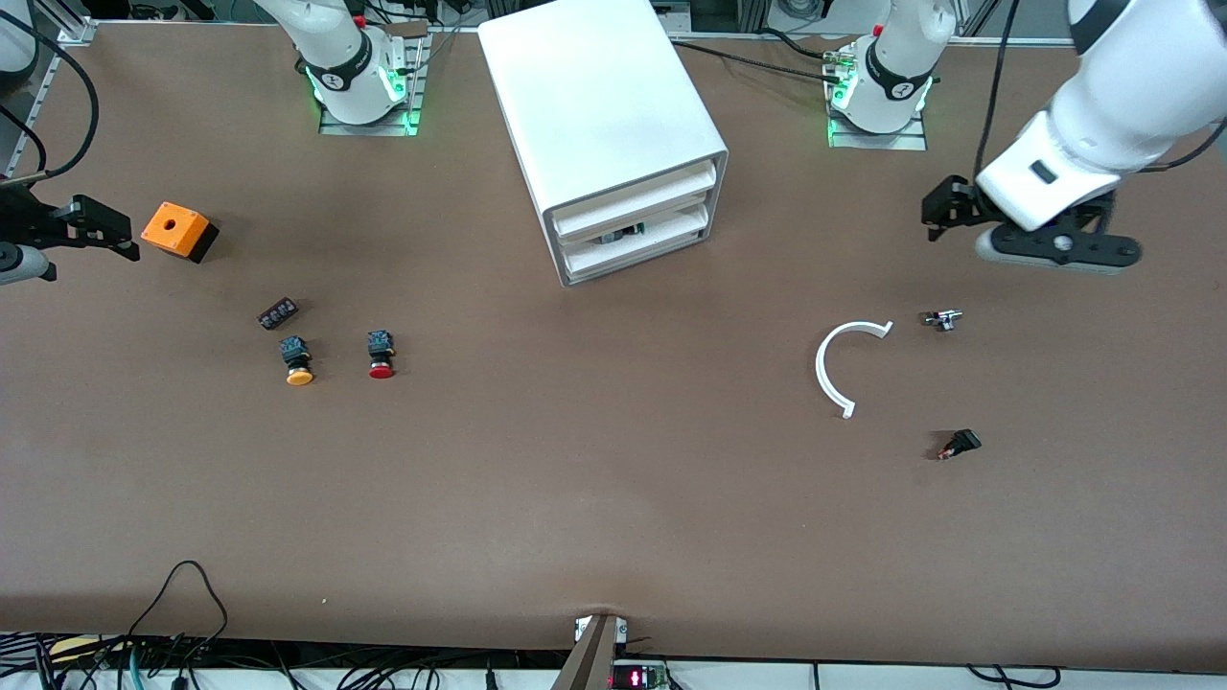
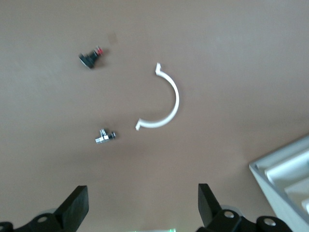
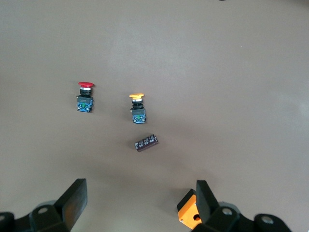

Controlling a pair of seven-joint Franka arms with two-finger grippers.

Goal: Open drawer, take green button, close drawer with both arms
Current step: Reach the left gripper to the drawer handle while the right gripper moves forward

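A big white cabinet (image 1: 613, 125) stands mid-table between the two arm bases, its three fronts facing the front camera at an angle. The drawer (image 1: 637, 259), the bottommost of the three, sits nearly flush. A dark object shows in the gap between the two lower fronts; what it is cannot be told. The green-capped button shows in no view.

The left gripper (image 1: 944, 211) hangs over bare table at the left arm's end, fingers spread wide and holding nothing. Below it in the front view lie a small metal fitting (image 1: 942, 319), a white half-ring (image 1: 839, 369) and a small black part with a red tip (image 1: 959, 445), all apart from one another. The right gripper (image 1: 96, 225) hovers at the right arm's end just beside an orange box (image 1: 177, 231), its fingers parted and empty. Nearer the front camera lie a small black block (image 1: 278, 313), an orange-yellow-capped button (image 1: 297, 361) and a red-capped button (image 1: 381, 355).

The left wrist view brings in the cabinet's corner (image 2: 285, 176) alongside the half-ring (image 2: 166, 104), the fitting (image 2: 105, 137) and the red-tipped part (image 2: 91, 56). The right wrist view shows both buttons (image 3: 85, 97) (image 3: 137, 108) lying on their sides and the box (image 3: 188, 212) partly hidden by a finger (image 3: 205, 198).
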